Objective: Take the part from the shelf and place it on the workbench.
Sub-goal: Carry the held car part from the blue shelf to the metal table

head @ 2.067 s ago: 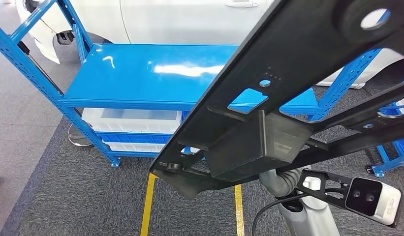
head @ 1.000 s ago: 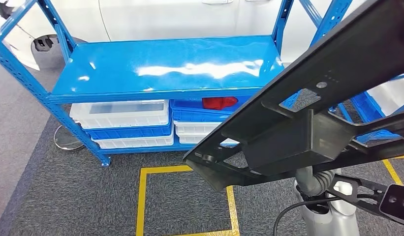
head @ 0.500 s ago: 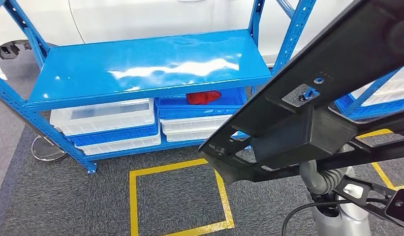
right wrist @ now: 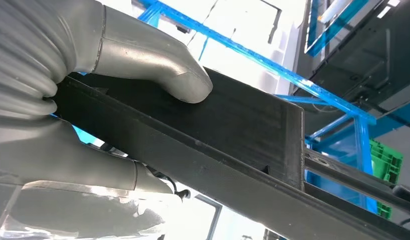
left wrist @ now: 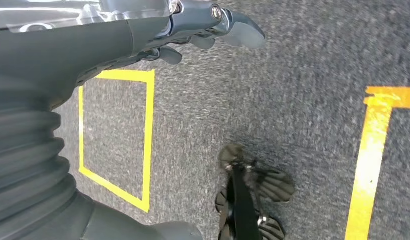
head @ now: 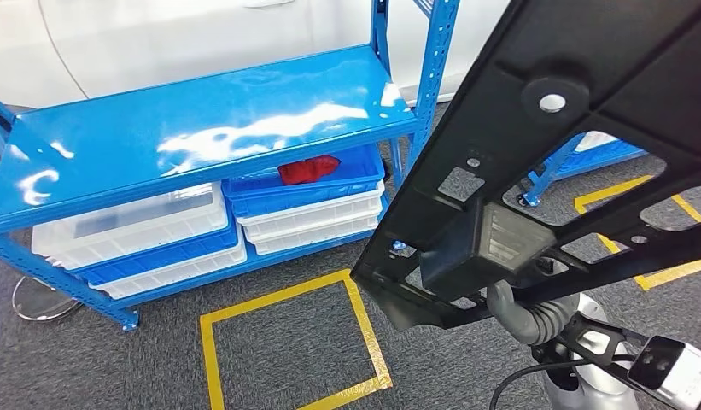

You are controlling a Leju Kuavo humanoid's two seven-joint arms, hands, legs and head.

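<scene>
A large black flat part (head: 543,171) with cut-outs and a boxy block on its underside hangs tilted across the right of the head view, above the floor. My right hand (right wrist: 68,100) grips it, the thumb (right wrist: 158,65) pressed on one face of the black part (right wrist: 232,135) and the fingers (right wrist: 93,170) curled under the other. In the head view the hand is hidden beneath the part and its grey ribbed wrist (head: 534,320) shows below. My left hand (left wrist: 207,27) hangs over the carpet, fingers loosely apart, holding nothing. The blue shelf (head: 201,137) has a bare top board.
Under the shelf board stand white and blue bins (head: 133,231), one holding a red thing (head: 308,168). A yellow taped square (head: 287,342) marks the grey carpet in front. A second blue rack (head: 586,154) stands behind the part. A white car (head: 201,34) is beyond the shelf.
The camera has turned to the right: the shelf has slid left in the picture and a taped square has come into sight. The part stays in my right hand, tilted more steeply.
</scene>
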